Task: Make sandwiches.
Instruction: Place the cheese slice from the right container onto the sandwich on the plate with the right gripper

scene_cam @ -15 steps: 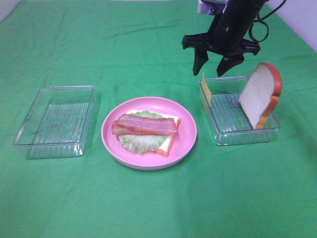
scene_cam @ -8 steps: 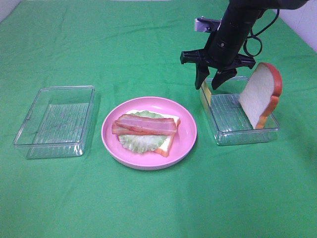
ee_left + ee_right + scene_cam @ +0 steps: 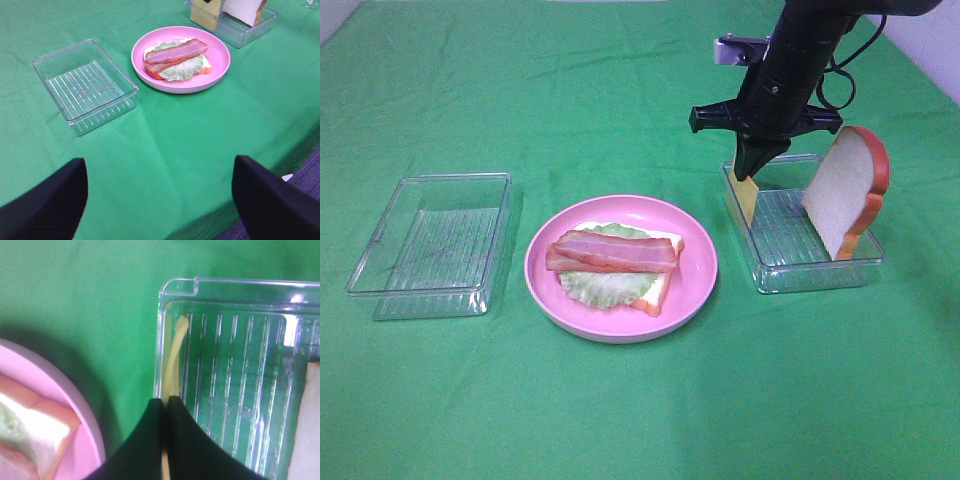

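Thin cheese (image 3: 747, 200) upright against tray wall (image 3: 752, 262), bread (image 3: 842, 190) leaning opposite, plate (image 3: 698, 270) beside

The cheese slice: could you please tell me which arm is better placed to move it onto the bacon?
Right, probably: the right gripper is shut on the cheese slice in the tray, while the left gripper hangs open, far from it.

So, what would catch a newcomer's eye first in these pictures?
First the pink plate in the middle of the green cloth, with an open sandwich of bread, lettuce and bacon on it. Then the black right end effector, shut on a yellow cheese slice standing in the clear tray beside the plate.
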Available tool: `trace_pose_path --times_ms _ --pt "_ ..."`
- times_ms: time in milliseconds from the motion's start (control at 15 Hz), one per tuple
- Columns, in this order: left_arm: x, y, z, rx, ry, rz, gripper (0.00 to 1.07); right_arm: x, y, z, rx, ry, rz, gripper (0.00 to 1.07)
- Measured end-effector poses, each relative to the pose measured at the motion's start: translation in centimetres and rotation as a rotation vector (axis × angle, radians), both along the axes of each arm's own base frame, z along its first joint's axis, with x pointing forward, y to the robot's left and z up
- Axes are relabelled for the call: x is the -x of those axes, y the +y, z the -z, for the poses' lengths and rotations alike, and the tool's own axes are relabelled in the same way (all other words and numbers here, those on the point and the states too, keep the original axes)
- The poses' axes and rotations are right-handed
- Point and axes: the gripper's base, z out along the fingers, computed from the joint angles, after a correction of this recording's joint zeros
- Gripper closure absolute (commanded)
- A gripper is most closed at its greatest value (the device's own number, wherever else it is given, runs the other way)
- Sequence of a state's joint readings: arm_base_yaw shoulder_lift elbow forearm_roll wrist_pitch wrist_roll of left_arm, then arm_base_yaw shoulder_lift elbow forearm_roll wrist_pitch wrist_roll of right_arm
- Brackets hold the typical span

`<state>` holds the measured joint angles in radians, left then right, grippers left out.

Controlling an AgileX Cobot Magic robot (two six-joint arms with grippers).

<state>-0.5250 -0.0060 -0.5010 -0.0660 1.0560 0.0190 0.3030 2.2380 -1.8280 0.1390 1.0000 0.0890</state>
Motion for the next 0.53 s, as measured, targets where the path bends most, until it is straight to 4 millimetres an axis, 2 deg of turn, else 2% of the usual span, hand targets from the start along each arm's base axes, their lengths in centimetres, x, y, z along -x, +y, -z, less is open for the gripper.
trace_pose_path --times_ms 133,333,400,467,533 --pt "0.0 0.0 0.0 0.0 0.0 0.0 0.31 0.4 -0.2 -2.0 0.0 -0.027 -0.016 1.07" --pt "0.0 0.0 0.0 0.0 0.0 0.0 0.31 1.4 -0.2 -6.2 -0.052 -0.097 -0.037 1.07" --pt "0.0 0.0 0.0 0.0 0.0 0.0 0.31 1.7 -0.1 -6.8 -0.066 -0.1 -0.049 1.07" --pt "0.0 0.0 0.0 0.0 0.0 0.0 0.31 2.1 0.1 -7.8 -0.106 -0.103 -0.075 1.07" --pt "0.0 0.0 0.0 0.0 0.0 0.0 0.31 3.0 1.1 -9.0 -0.227 -0.079 -0.133 1.07"
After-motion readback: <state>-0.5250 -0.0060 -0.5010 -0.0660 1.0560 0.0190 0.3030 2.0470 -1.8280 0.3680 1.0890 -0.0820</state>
